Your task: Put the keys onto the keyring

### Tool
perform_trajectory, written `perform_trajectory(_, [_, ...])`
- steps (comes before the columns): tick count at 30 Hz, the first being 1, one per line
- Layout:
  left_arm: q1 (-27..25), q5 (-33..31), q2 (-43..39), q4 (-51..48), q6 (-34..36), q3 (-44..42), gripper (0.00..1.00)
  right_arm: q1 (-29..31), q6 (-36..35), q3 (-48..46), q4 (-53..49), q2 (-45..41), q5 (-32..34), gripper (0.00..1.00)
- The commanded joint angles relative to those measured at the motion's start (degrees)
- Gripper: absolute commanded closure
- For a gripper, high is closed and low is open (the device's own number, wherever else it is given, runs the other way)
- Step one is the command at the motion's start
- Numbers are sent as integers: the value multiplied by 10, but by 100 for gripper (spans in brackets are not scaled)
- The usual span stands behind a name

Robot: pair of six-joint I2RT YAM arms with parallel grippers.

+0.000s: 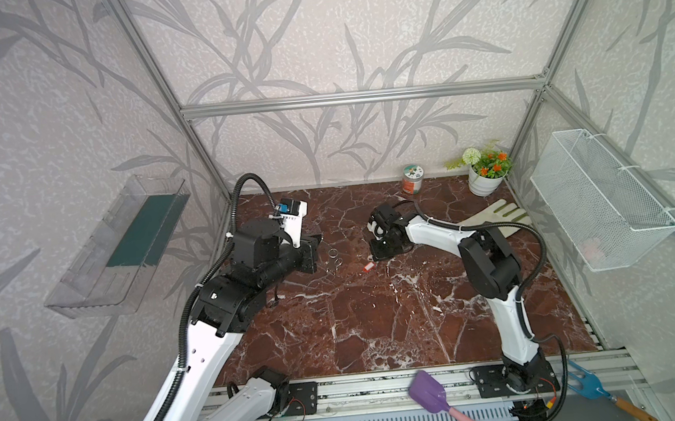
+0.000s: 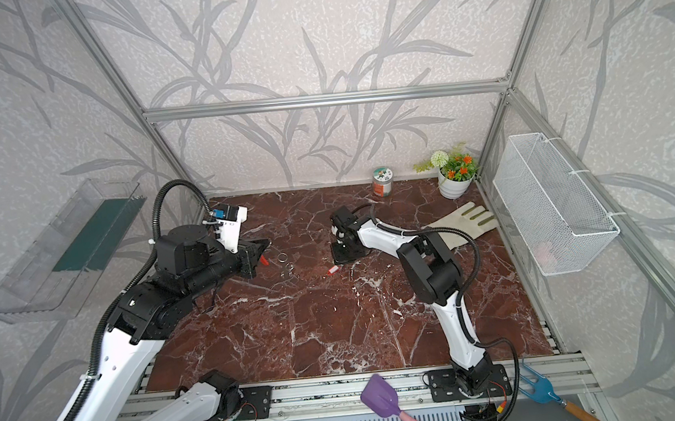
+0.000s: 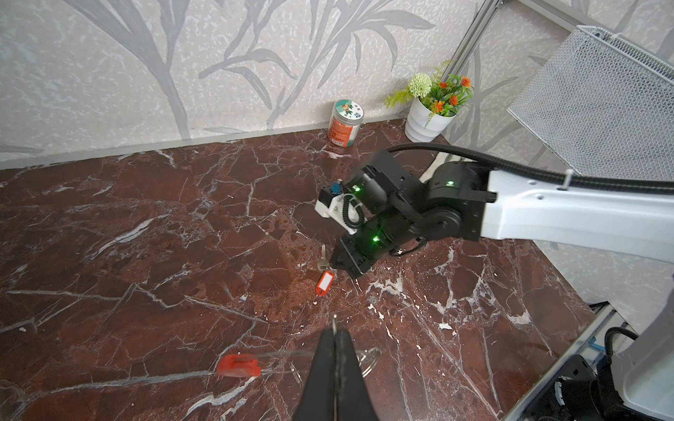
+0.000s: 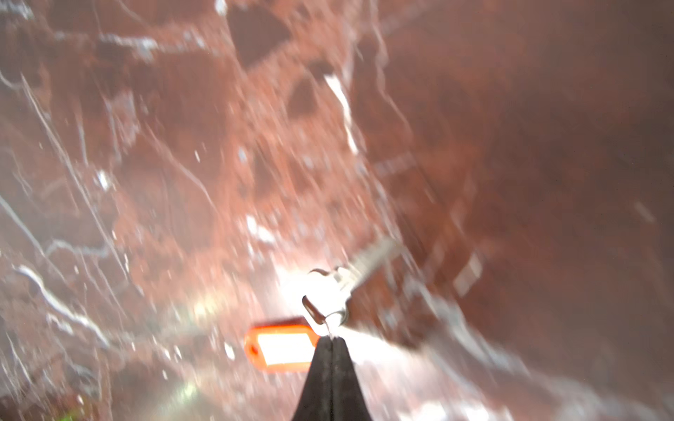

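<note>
text: none legible | jar [image 3: 344,124] label: too small to read

The keys [image 3: 325,282]: red-orange tag, white label face up, flat on the table [image 3: 146,218], linked by a tiny ring to a silver key [image 3: 322,260]. The keyring [image 3: 239,365]: thin grey band with one red section, well apart, apparently lifted off the surface.

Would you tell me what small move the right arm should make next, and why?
Probably lift the right end effector slightly: it looks shut on the keys, lying on the table, while the left end effector holds the keyring.
</note>
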Motion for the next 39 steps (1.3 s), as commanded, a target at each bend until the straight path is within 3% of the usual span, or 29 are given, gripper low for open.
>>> perform_trajectory(1, [-1, 20, 4, 33, -2, -7, 100, -10, -19, -68, -25, -83, 26, 100])
perform_trajectory(15, [0, 78, 32, 103, -20, -28, 100, -11, -13, -331, -115, -365, 69, 100])
perform_trajectory(23, [-1, 93, 13, 116, -43, -51, 100, -9, 27, -452, -125, -472, 49, 100])
perform_trajectory(28, [-1, 93, -4, 122, -58, -71, 100, -7, 33, -473, -115, -482, 49, 100])
perform_trajectory(39, [-2, 84, -29, 104, -64, -82, 100, -7, 33, -466, -79, -416, 47, 100])
